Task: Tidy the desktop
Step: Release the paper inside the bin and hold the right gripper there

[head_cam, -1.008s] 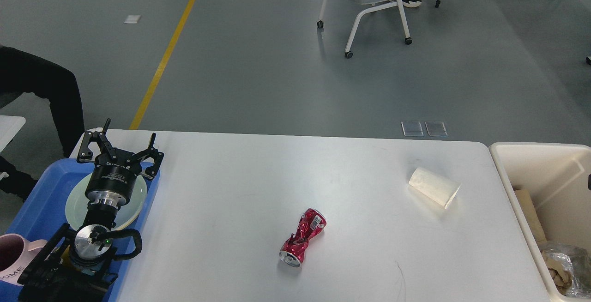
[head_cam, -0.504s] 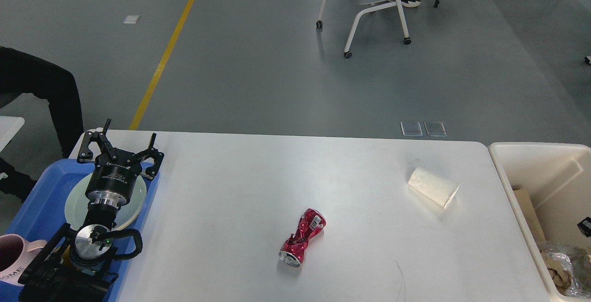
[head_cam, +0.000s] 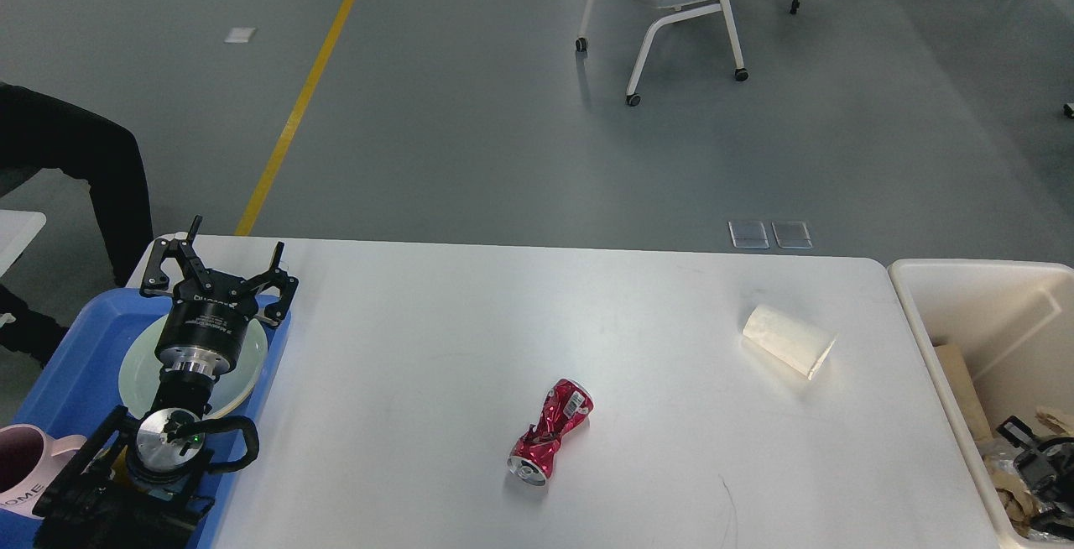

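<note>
Two loose items on desktop [head_cam: 436,339]: crushed red can [head_cam: 550,431], paper cup [head_cam: 789,341] tipped over. Left gripper [head_cam: 220,268] fingers apart above plate [head_cam: 132,373]; right gripper [head_cam: 1034,457] state unclear, over bin [head_cam: 923,297].

The right gripper [head_cam: 1039,469] now shows at the right edge of view, low over the beige bin [head_cam: 965,280], where a second ago almost nothing of it showed and half a second ago only a small black tip. It sits above the crumpled paper and foil [head_cam: 1007,482] inside. Whether its jaws stand apart cannot be told.
</note>
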Available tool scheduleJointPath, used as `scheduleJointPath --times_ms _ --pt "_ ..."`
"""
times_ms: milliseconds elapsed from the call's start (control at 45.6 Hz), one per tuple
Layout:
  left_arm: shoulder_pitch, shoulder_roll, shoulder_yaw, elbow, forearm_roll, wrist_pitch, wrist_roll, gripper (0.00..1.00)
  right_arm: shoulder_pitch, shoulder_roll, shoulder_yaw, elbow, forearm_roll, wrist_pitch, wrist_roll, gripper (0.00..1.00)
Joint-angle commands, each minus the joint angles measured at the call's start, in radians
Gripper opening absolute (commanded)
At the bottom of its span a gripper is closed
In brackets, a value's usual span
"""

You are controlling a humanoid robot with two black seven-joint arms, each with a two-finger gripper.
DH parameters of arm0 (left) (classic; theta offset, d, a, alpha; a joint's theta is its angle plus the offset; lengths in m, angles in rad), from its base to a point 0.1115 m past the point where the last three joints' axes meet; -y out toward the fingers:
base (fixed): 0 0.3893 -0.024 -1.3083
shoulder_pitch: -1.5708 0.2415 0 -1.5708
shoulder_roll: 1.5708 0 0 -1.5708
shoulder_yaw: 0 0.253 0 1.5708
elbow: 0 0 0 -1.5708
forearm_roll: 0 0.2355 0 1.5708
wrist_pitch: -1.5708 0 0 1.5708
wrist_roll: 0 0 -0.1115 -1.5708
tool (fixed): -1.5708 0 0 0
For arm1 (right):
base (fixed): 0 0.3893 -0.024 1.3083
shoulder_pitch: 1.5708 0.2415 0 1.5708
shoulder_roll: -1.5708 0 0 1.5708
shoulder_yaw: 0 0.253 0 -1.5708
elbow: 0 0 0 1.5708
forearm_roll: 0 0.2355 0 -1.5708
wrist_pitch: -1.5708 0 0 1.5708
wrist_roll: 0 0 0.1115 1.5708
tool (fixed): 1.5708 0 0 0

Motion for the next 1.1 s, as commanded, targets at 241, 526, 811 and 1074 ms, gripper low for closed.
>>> scheduleJointPath --times_ms 241,526,811,1074 --pt "-0.001 0.001 0.000 0.000 0.000 0.000 0.000 0.96 -0.029 0.027 -0.001 0.002 0.000 -0.157 0.003 1.00" --pt "0.000 0.001 -0.001 0.000 0.000 0.000 0.000 0.96 -0.020 0.010 -0.001 0.006 0.000 -0.157 0.005 1.00" --pt "0.000 -0.001 -0.001 0.000 0.000 0.000 0.000 0.96 -0.002 -0.006 -0.003 0.011 0.000 -0.154 0.006 1.00" --pt "0.000 -0.001 -0.001 0.000 0.000 0.000 0.000 0.96 0.299 -0.168 -0.038 0.164 -0.041 0.081 0.000 1.00"
